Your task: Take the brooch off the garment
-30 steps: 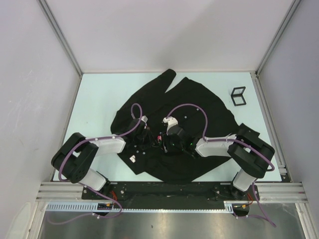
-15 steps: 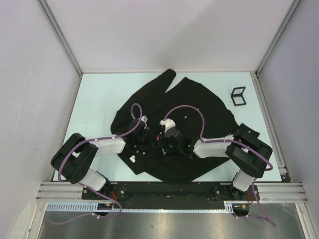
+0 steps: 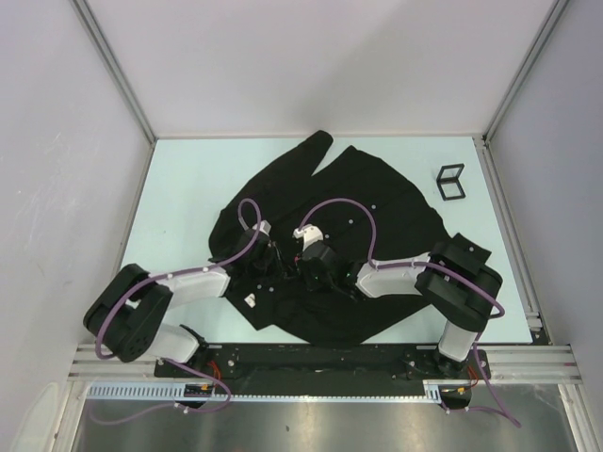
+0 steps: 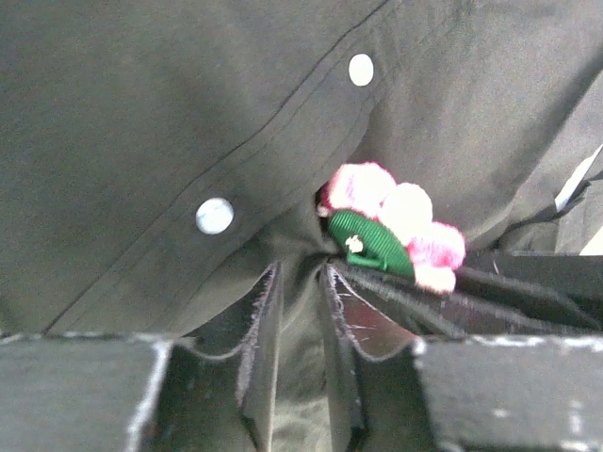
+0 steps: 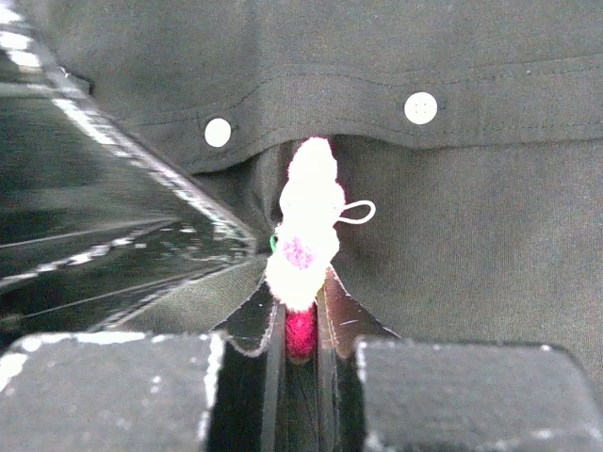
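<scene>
The garment (image 3: 367, 188) is a black shirt spread over the table. The brooch (image 5: 306, 226), a fluffy pink-and-white flower with a green leaf (image 4: 372, 243), sits on the shirt's button placket. My right gripper (image 5: 301, 315) is shut on the brooch's lower red part. My left gripper (image 4: 297, 282) is slightly open and empty over the shirt's cloth (image 4: 188, 113) just left of the brooch (image 4: 386, 217). In the top view both grippers (image 3: 285, 266) (image 3: 303, 268) meet over the middle of the shirt, and the brooch is hidden between them.
White shirt buttons (image 4: 215, 216) (image 5: 420, 107) line the placket near the brooch. A small white tag (image 3: 252, 299) lies on the shirt's lower left. A black open frame (image 3: 450, 182) stands at the back right of the pale table (image 3: 179, 188).
My right gripper has closed on the brooch. Both arms have shifted slightly to the left, and the left jaws have eased a little and let go of the cloth.
</scene>
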`<state>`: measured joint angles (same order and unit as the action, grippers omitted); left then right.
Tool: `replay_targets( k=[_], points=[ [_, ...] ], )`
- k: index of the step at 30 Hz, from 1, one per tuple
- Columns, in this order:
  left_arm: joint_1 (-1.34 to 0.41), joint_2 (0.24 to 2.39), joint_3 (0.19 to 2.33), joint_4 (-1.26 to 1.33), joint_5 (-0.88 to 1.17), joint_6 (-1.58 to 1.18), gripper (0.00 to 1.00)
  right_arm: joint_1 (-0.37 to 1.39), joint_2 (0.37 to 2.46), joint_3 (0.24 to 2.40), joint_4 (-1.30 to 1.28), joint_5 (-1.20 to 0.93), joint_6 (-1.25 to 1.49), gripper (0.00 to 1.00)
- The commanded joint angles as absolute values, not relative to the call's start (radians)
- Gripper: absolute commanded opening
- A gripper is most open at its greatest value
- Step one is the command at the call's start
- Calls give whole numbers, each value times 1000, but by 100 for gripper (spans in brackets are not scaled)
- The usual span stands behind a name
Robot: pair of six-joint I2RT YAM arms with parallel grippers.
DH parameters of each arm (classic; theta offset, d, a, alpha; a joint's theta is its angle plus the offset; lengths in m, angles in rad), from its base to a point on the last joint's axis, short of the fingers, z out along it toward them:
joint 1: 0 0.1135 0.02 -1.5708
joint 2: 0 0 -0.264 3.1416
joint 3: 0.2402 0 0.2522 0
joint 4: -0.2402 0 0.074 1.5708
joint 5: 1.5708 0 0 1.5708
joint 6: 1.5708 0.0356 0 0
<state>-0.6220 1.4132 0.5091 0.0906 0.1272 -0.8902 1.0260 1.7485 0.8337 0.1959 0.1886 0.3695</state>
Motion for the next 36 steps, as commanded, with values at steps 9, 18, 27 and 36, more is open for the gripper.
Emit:
replay_targets(
  k=[9, 18, 27, 36],
  points=[
    [-627, 1309, 417, 83, 81, -881, 27, 921, 1736, 697, 405, -165, 489, 0],
    [-627, 1328, 425, 103, 107, -885, 24, 877, 1698, 660, 405, -126, 489, 33],
    [-630, 1342, 405, 127, 118, -897, 24, 1011, 1649, 811, 126, 219, 404, 55],
    [-635, 1332, 399, 127, 117, -899, 24, 1088, 1727, 969, -27, 436, 403, 62]
  ],
)
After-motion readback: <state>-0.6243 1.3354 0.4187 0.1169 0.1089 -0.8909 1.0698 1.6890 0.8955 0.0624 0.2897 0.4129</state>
